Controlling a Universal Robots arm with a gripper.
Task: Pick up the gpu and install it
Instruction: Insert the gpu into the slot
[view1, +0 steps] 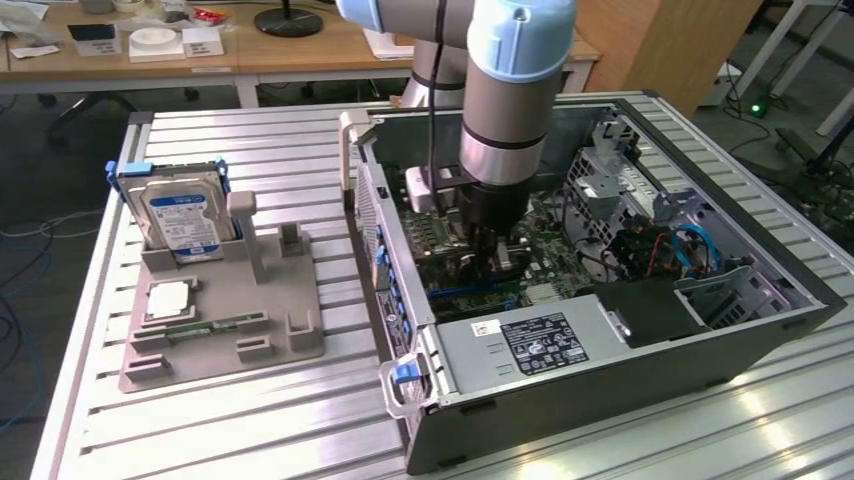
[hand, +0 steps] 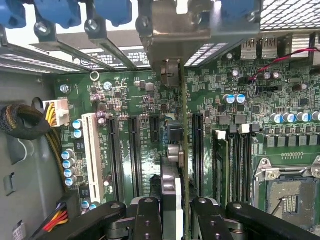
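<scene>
My gripper (view1: 485, 262) reaches down into the open PC case (view1: 747, 330), over the motherboard (hand: 135, 100). In the wrist view the gripper (hand: 176, 212) is shut on the gpu (hand: 171, 185), which shows edge-on as a thin green board with a black cooler face. Its silver end bracket (hand: 175, 35) sits against the case's rear slot openings. The card stands upright over the black expansion slots (hand: 134, 150), running between them and the long slot (hand: 197, 145). Whether its edge is seated in a slot is hidden.
A white slot (hand: 91, 150) and a cable bundle (hand: 25, 125) lie to one side; memory sticks (hand: 220, 165) and the CPU socket (hand: 290, 195) lie to the other. Outside the case a grey holder (view1: 227, 340) carries a hard drive (view1: 184, 215) and a memory stick (view1: 214, 327). The power supply (view1: 534, 345) sits at the case's rear, beside the slot openings.
</scene>
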